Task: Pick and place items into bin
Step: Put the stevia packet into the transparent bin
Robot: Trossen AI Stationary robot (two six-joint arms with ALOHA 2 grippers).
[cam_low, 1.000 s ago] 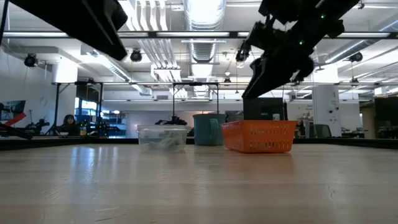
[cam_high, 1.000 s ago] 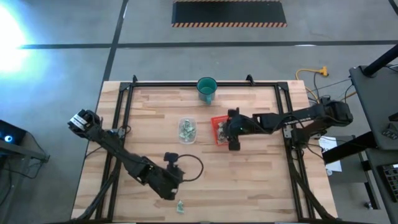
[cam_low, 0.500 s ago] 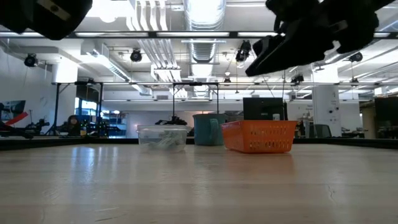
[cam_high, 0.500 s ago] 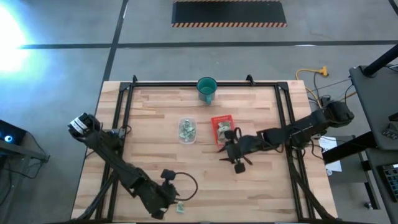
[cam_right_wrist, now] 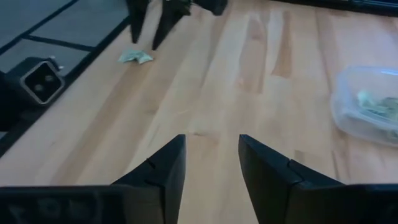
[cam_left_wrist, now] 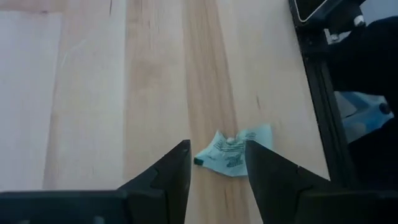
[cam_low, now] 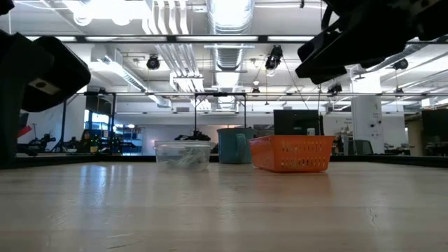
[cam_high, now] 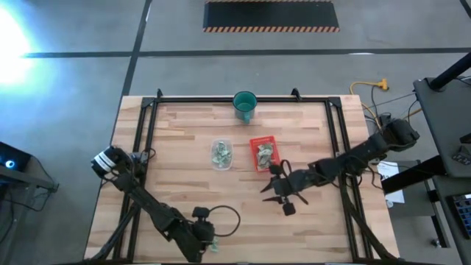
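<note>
Both arms have shifted since a second ago: the left gripper [cam_high: 204, 245] has slid from beside the loose packet toward the near edge of the table [cam_high: 316, 228] and now sits right over it, while the right gripper [cam_high: 271, 193] has pulled back from above the orange basket [cam_high: 263, 152] to open wood nearer the middle of the table.

From the left wrist, one pale green-and-white packet [cam_left_wrist: 233, 151] lies flat on the boards between the two dark fingers [cam_left_wrist: 171, 171], which stand apart on either side of it without pinching it. This packet rests close to the near edge, just beside the black frame rail [cam_left_wrist: 317, 81]; the right wrist view picks it up too, far off at the table's edge with the other arm's fingers standing over it.

The right gripper's jaws are spread with nothing between them, only bare planks showing past its fingers [cam_right_wrist: 168, 168].

More of the green-and-white pieces lie in the clear plastic tub [cam_high: 221, 154] near the table's centre, and several sit inside the orange basket just beside it. A teal cup [cam_high: 244, 105] stands by the far edge. In the low view the tub, cup and basket line up along the far side.
</note>
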